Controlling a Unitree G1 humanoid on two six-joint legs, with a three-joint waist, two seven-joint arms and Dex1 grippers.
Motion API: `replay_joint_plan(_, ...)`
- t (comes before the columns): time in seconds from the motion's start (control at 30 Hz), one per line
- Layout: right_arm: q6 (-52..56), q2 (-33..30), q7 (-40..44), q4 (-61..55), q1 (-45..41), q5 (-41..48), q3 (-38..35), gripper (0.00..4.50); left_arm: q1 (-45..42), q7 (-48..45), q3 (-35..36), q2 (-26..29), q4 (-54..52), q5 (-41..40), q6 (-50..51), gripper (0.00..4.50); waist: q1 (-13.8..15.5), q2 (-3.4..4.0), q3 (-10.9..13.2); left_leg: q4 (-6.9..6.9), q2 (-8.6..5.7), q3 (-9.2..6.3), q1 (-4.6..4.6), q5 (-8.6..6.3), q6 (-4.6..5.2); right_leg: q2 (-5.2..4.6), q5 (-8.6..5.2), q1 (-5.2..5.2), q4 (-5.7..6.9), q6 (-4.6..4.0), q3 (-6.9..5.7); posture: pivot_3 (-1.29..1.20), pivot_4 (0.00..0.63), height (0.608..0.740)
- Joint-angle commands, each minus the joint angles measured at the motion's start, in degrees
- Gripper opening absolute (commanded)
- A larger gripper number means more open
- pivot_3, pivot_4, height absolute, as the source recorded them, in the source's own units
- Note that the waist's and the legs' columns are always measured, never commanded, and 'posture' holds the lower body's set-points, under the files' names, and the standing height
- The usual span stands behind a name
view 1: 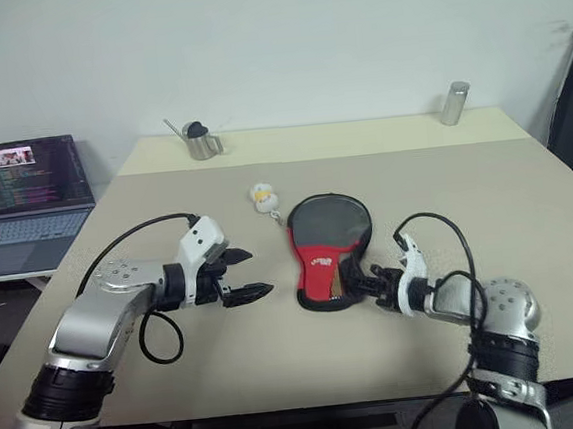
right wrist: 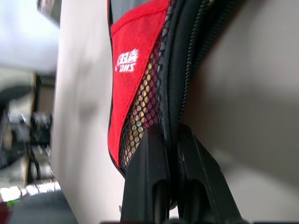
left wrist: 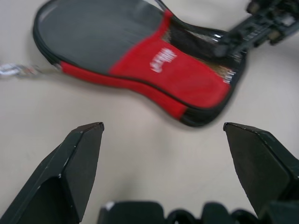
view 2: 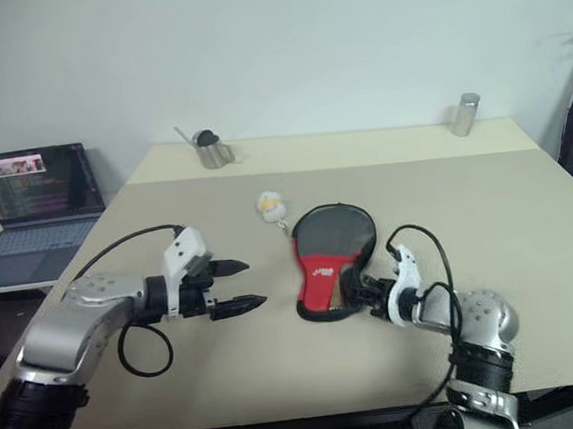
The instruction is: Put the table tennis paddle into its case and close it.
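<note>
Two grippers flank the case (view 1: 330, 249) lying mid-counter (view 1: 526, 194): right gripper (view 1: 361, 282), at its 5 o'clock, fingers clamped on the zipper edge; left gripper (view 1: 248, 274), at 8 o'clock, fingers apart.

my black fingers (right wrist: 161, 175), case (view 1: 327, 246) black and red with white logo and mesh, beige table (view 1: 465, 189)
</note>
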Motion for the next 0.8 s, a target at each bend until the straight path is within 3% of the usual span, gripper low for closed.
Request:
replay_joint_plan(0.03,2.6,-4.5,1.1,-4.5,5.2,7.0,3.6,0.02,-1.9,-1.2,-0.6,-0.3,0.7,0.7,-1.6,4.50,0.0,0.00,0.0,0.00,-0.02,0.01,0.00,-0.04,0.03,-0.03,-0.02,0.01,-0.04,0.03,0.01,0.00,0.150,0.740)
replay_joint_plan(0.4,2.6,-16.8,1.6,-12.2,15.7,22.7,9.3,0.02,-6.0,-3.8,-3.5,-2.6,5.7,3.0,-4.3,4.50,0.1,-0.01,0.0,0.02,-0.10,-0.06,-0.03,-0.09,0.10,-0.08,-0.03,0.17,-0.30,0.07,-0.07,0.00,0.150,0.740)
replay_joint_plan(0.8,1.5,-18.9,-1.2,-13.9,18.9,29.9,9.7,0.02,-7.0,-4.5,-3.5,-3.6,7.2,4.4,-5.4,4.50,0.1,-0.01,0.0,0.06,-0.09,-0.05,-0.02,-0.09,0.11,-0.08,-0.02,0.19,-0.28,0.08,-0.06,0.00,0.150,0.740)
